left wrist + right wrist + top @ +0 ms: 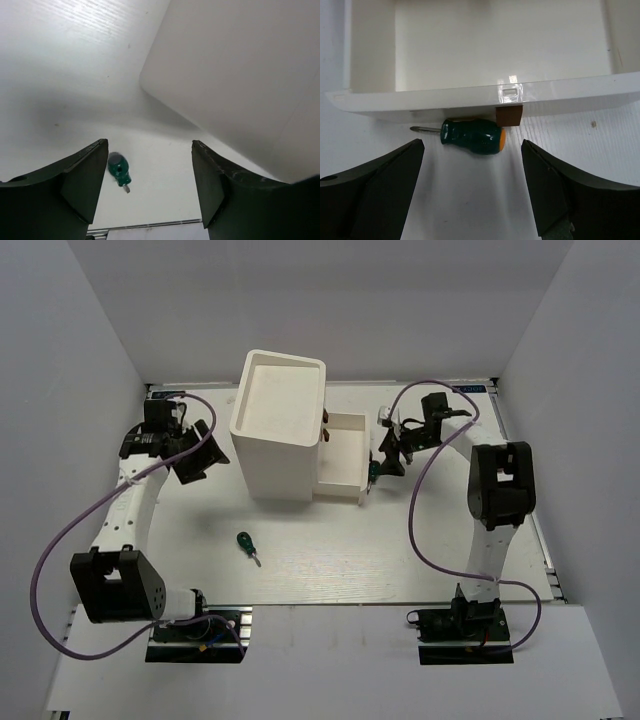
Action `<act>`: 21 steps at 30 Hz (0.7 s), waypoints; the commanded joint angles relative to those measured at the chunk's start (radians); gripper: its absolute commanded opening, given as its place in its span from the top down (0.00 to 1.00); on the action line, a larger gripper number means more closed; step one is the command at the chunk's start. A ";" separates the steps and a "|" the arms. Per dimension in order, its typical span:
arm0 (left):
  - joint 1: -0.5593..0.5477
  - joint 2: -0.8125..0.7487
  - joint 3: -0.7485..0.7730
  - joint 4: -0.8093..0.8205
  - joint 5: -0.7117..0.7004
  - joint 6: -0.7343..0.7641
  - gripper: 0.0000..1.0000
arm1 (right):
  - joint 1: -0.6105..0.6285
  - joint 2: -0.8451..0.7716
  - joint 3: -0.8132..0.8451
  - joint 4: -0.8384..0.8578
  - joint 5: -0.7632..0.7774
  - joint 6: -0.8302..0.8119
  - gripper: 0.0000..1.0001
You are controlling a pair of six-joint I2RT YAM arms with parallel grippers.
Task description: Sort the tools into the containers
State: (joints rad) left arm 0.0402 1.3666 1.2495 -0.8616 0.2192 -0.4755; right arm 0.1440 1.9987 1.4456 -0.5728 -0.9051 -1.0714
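One green screwdriver (472, 136) | ahead of spread right hand (472, 155) | by drawer (420, 95)

L arm (130, 505) rises from near-left base, elbow block low at front, forearm running fwd to far-left, wrist turned inward. L gripper (192, 455) tilted down, jaws wide apart, both fingers (80, 175) dark and wedge-shaped. R arm (497, 510) goes fwd from near-right base, wrist bent left. R gripper (387, 462) aimed left and down, jaws spread wide.
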 commanded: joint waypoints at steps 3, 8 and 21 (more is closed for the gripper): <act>-0.008 -0.122 -0.117 -0.117 -0.073 -0.014 0.22 | -0.003 0.055 0.053 0.023 -0.014 -0.026 0.15; -0.031 -0.178 -0.320 -0.067 0.003 -0.060 0.22 | -0.009 0.006 -0.022 0.096 0.026 0.089 0.16; -0.327 -0.152 -0.453 0.010 -0.194 -0.225 0.22 | -0.049 -0.156 -0.191 0.280 0.031 0.376 0.16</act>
State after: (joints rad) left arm -0.2340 1.2110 0.8093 -0.8871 0.1413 -0.6117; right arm 0.1047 1.9045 1.2774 -0.3576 -0.8471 -0.7742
